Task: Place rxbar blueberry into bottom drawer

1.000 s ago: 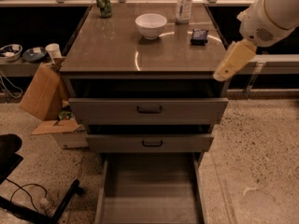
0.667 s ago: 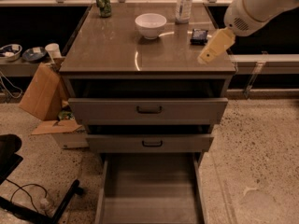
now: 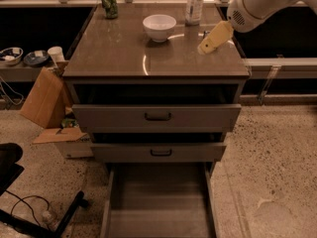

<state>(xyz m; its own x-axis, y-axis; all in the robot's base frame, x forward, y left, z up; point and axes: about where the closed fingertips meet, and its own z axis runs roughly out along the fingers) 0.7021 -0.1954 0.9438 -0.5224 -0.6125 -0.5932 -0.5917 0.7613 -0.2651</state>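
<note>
Gripper point(image 3: 214, 37) hangs low just right of the white bowl point(image 3: 159, 27); it is open and holds nothing. The rxbar blueberry is mostly covered, just an edge showing behind it. Well below the bowl, the bottom drawer point(image 3: 158, 205) stands open, with no bar inside yet.

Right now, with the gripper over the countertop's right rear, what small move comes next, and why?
Probably move the gripper further back and left over the countertop, right of the white bowl. The rxbar blueberry is mostly covered behind the gripper, just an edge showing, so a grasp there comes first. The bottom drawer already stands open to receive it.
</note>
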